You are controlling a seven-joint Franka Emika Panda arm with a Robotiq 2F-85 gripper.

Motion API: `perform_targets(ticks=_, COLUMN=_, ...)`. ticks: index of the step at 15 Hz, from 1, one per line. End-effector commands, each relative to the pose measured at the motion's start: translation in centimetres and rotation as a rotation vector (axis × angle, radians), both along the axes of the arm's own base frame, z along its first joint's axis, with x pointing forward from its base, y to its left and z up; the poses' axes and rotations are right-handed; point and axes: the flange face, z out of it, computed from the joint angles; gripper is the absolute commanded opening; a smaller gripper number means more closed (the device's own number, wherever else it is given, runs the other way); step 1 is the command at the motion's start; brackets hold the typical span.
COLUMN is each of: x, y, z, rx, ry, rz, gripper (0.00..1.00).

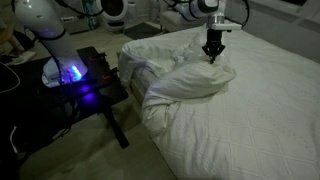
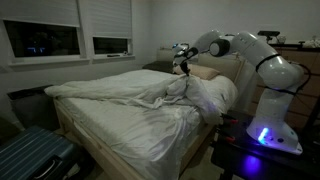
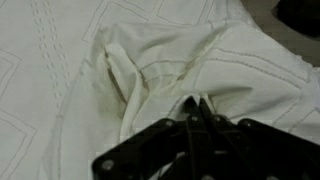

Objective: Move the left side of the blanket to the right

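Black two-finger gripper [image 3: 196,106] pinched shut on a fold | puffy white wrinkled fabric blanket [image 3: 150,60] | soft, light, floppy; I'd say gripping a bunched ridge suits.

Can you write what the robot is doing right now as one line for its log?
pincer: shut, pinching a fold | blanket: bunched up on the bed | step: grasp made, pull across not yet done

Pincer [image 1: 214,58] clamped onto the heaped blanket [image 1: 183,80]; flat white sheet [image 1: 262,112] spreads beside it.
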Motion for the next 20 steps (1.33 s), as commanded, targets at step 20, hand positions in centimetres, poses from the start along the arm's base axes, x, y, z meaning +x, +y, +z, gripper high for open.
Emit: perform_targets(ticks=20, x=-10.9, y=-14.8, z=24.2, rx=-0.363, ry=-0.579, rz=-0.783, gripper=0.01)
